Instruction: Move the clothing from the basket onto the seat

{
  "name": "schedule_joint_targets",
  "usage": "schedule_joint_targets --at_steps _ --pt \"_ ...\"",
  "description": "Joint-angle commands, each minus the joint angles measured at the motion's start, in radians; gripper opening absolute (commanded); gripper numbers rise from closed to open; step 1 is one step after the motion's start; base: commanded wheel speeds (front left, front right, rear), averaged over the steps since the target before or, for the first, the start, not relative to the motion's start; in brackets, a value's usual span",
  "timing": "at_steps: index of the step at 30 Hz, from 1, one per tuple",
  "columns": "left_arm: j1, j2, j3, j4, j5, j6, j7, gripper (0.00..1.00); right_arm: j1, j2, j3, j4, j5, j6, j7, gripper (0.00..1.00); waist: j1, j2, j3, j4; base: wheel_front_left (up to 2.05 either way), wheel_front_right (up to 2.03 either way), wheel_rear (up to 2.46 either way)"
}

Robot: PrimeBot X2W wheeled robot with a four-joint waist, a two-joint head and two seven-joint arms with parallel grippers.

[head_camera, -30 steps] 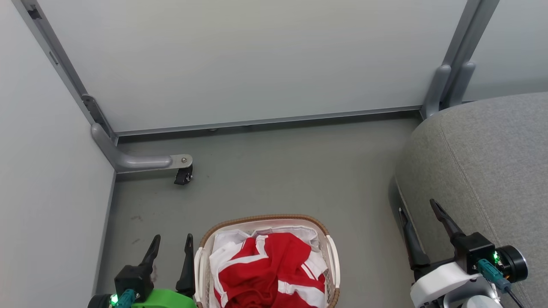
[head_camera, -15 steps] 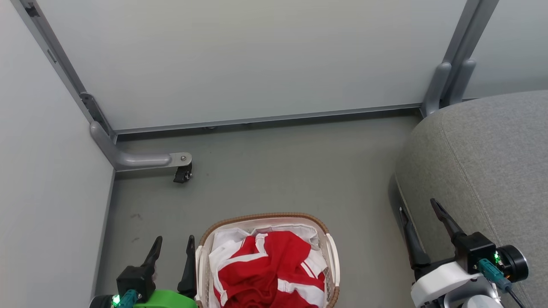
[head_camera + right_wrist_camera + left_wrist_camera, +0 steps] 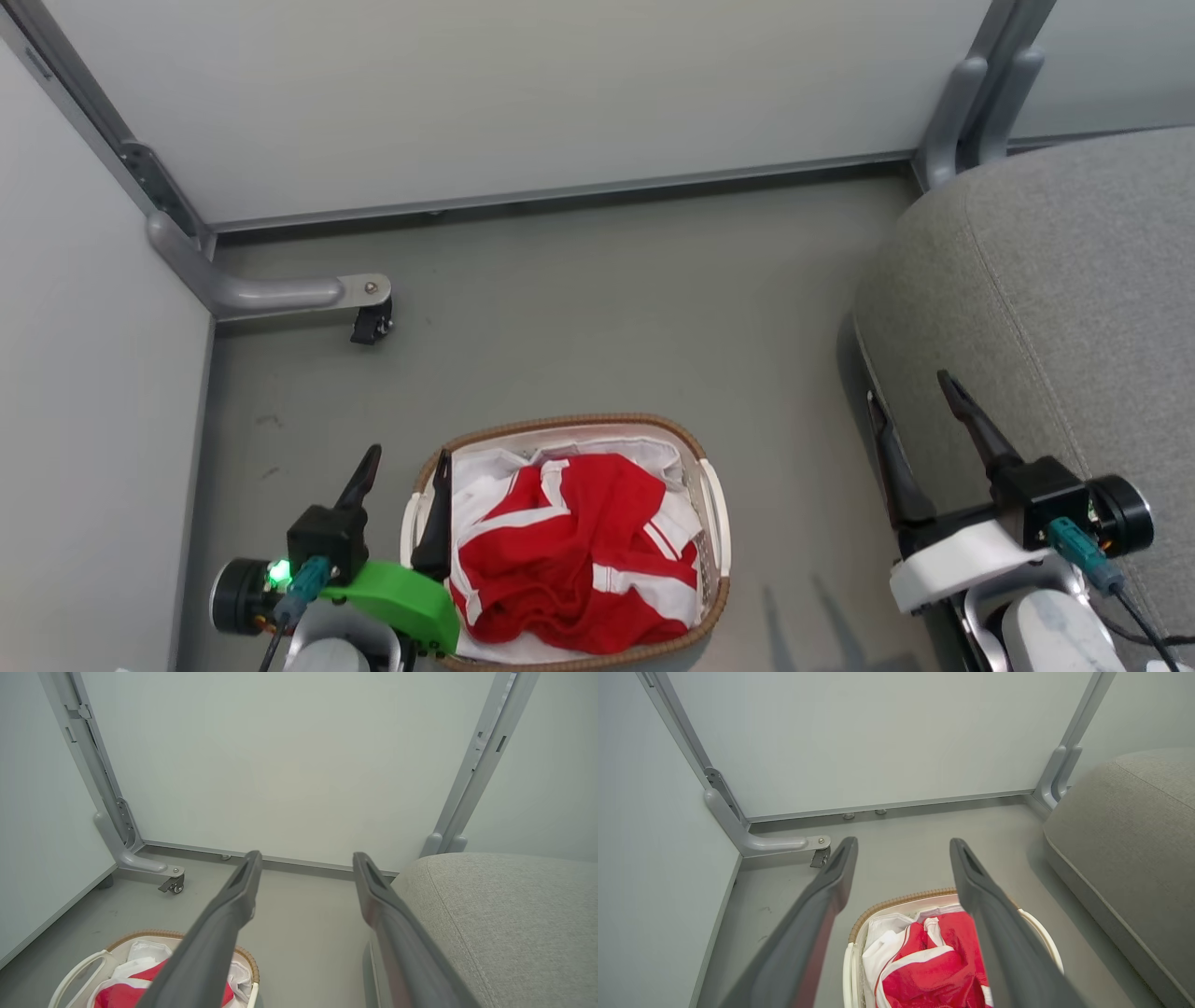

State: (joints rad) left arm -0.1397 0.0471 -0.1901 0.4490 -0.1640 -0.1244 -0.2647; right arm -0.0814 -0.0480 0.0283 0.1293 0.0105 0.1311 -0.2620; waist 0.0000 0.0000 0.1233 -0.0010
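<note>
The basket (image 3: 711, 499) stands on the floor at the bottom centre of the head view, white with a brown woven rim. The clothing (image 3: 569, 560), crumpled red fabric with white stripes, fills it over a white liner. My left gripper (image 3: 407, 457) is open at the basket's left rim, one finger over the rim edge, nothing between its fingers. My right gripper (image 3: 907, 392) is open and empty at the left edge of the seat (image 3: 1074, 308), the grey cushion on the right. The left wrist view shows the clothing (image 3: 934, 970) below the fingers; the right wrist view shows the basket (image 3: 77, 970) and the seat (image 3: 504, 919).
Pale partition panels close off the back and left. A grey metal foot with a castor wheel (image 3: 371, 325) juts onto the floor at back left. Another grey post (image 3: 962, 103) stands at back right by the seat. Grey floor (image 3: 607, 308) lies between the basket and the panels.
The head camera has tilted down, so the whole scene has slid up the picture. More of both arms and the basket shows. The left gripper now reaches over the basket's left rim.
</note>
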Motion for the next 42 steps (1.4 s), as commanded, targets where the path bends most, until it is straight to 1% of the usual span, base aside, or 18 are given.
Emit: schedule_joint_targets --at_steps 1,5,7,13,21,25,33,37,40,42 --pt "-0.041 0.006 -0.005 0.016 0.013 -0.006 0.000 1.00 -0.025 -0.004 -0.002 -0.009 -0.005 -0.001 -0.005 1.00 0.0000 0.0000 0.084 -0.029 0.00 0.00 0.00" --pt "-0.131 0.007 -0.033 0.091 0.029 -0.007 0.000 1.00 -0.087 -0.004 0.000 -0.023 0.001 -0.001 -0.004 1.00 0.0000 0.0000 0.181 -0.058 0.00 0.00 0.00" --pt "-0.172 0.007 -0.057 0.151 0.023 -0.007 0.000 1.00 -0.120 -0.004 0.002 -0.030 0.005 -0.001 -0.003 1.00 0.0000 0.0000 0.234 -0.075 0.00 0.00 0.00" --pt "-0.317 0.014 -0.195 0.323 -0.016 -0.007 0.000 1.00 -0.208 -0.004 -0.003 -0.043 0.021 -0.001 -0.003 1.00 0.0000 0.0000 0.382 -0.120 0.00 0.00 0.00" --pt "-0.452 0.038 -0.332 0.457 -0.057 -0.008 0.000 1.00 -0.286 -0.003 0.012 -0.058 0.055 -0.001 -0.003 1.00 0.0000 0.0000 0.533 -0.164 0.00 0.00 0.00" --pt "-0.501 0.049 -0.379 0.502 -0.075 -0.007 0.000 1.00 -0.313 -0.003 0.021 -0.067 0.070 -0.001 -0.003 1.00 0.0000 0.0000 0.588 -0.179 0.00 0.00 0.00" --pt "-0.562 0.076 -0.429 0.556 -0.104 -0.008 0.000 1.00 -0.353 -0.003 0.044 -0.081 0.097 -0.001 -0.003 1.00 0.0000 0.0000 0.672 -0.207 0.00 0.00 0.00" --pt "-0.589 0.090 -0.433 0.602 -0.103 -0.008 0.000 1.00 -0.368 -0.003 0.051 -0.083 0.106 -0.001 -0.003 1.00 0.0000 0.0000 0.703 -0.222 0.00 0.00 0.00" --pt "-0.604 0.091 -0.426 0.623 -0.105 0.000 0.000 1.00 -0.370 -0.004 0.055 -0.085 0.111 -0.001 -0.003 1.00 0.0000 0.0000 0.718 -0.231 0.00 0.00 0.00" --pt "-0.608 0.089 -0.420 0.636 -0.113 0.000 0.000 0.66 -0.369 -0.004 0.057 -0.085 0.114 -0.001 -0.003 1.00 0.0000 0.0000 0.723 -0.235 0.00 0.00 0.00"
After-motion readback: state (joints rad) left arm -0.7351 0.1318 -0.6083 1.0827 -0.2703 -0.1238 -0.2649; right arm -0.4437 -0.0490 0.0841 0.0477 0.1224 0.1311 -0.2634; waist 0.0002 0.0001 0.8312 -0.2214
